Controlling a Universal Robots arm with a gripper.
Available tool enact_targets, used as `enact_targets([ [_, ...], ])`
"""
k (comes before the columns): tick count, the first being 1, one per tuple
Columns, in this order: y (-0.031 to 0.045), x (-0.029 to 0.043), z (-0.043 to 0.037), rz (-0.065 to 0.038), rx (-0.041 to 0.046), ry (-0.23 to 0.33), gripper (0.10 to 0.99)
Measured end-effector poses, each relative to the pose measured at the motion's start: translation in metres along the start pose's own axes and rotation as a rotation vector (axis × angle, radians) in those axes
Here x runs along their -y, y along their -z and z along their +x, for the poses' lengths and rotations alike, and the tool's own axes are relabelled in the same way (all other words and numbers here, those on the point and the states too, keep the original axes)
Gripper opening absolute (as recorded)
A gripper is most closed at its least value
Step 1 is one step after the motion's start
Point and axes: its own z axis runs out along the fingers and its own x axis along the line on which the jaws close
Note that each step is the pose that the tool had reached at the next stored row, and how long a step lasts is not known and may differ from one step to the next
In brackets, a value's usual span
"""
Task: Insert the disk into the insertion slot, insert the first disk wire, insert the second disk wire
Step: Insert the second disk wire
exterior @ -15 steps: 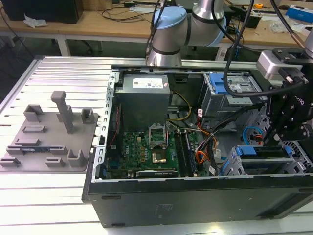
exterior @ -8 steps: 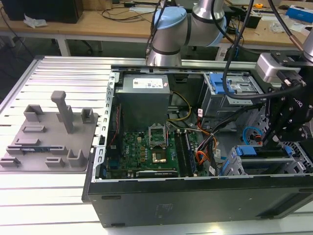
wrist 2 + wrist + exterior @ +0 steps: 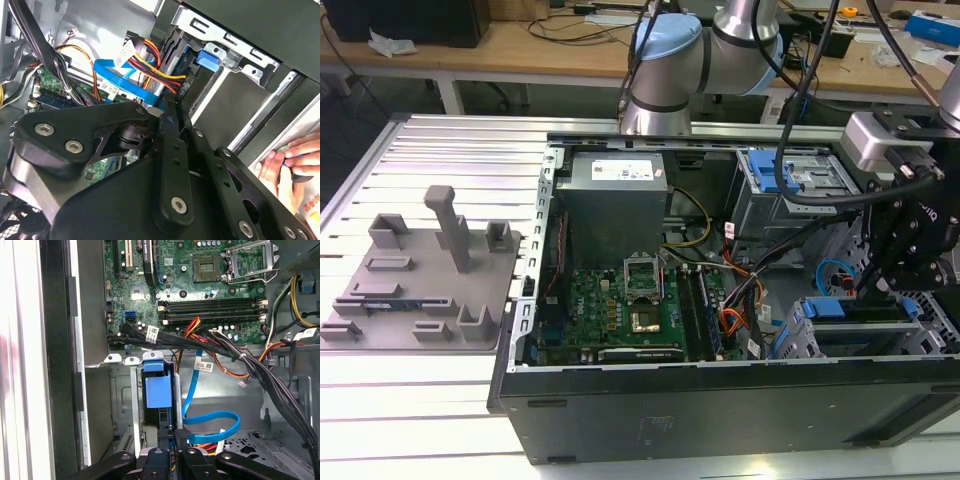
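Note:
The disk (image 3: 157, 390) sits pushed into the insertion slot (image 3: 134, 407), and its blue caddy end faces out; in the exterior view the disk (image 3: 820, 308) lies low at the case's right. The second disk wire (image 3: 215, 416), a flat blue cable, loops round and ends at my gripper (image 3: 174, 435). In the second wrist view my gripper (image 3: 167, 111) is shut at the end of the second disk wire (image 3: 112, 75), whose plug is hidden. The first disk wire (image 3: 160, 69), red, yellow and orange, runs to a dark plug at the disk's rear.
A thick black cable bundle (image 3: 240, 357) crosses above the slot. The motherboard (image 3: 620, 300) and power supply (image 3: 615, 195) fill the case's left. A taller bay with a blue lever (image 3: 785, 175) stands behind. A grey fixture plate (image 3: 420, 280) lies outside. A person's hand (image 3: 295, 160) rests outside the case.

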Motion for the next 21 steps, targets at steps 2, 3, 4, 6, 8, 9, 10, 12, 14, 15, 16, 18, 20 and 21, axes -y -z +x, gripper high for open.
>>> enact_targets([
  [2, -0.0011, 0.0000, 0.0000, 0.000, 0.0000, 0.000, 0.161],
  [3, -0.0018, 0.0001, -0.0001, 0.000, -0.0003, 0.000, 0.161],
  [4, -0.0023, 0.0001, -0.0001, 0.000, -0.0002, 0.000, 0.161],
  [6, -0.0036, 0.0001, -0.0002, 0.000, 0.0000, 0.001, 0.161],
  [8, -0.0042, 0.0001, -0.0002, 0.000, -0.0002, 0.002, 0.161],
  [9, -0.0047, 0.0001, -0.0002, 0.000, -0.0002, 0.003, 0.161],
  [10, -0.0057, 0.0000, -0.0002, 0.000, -0.0004, 0.005, 0.161],
  [12, -0.0087, -0.0003, -0.0001, 0.001, -0.0009, 0.008, 0.161],
  [14, -0.0099, -0.0004, -0.0001, 0.001, -0.0005, 0.009, 0.161],
  [15, -0.0102, -0.0004, -0.0001, 0.001, 0.0003, 0.009, 0.161],
  [16, -0.0105, -0.0005, -0.0002, 0.001, 0.0013, 0.009, 0.173],
  [18, -0.0092, -0.0007, -0.0001, 0.000, 0.0018, 0.009, 0.239],
  [20, -0.0023, -0.0007, 0.0003, 0.000, 0.0007, 0.009, 0.239],
  [21, 0.0017, -0.0007, 0.0005, 0.001, 0.0004, 0.009, 0.239],
])
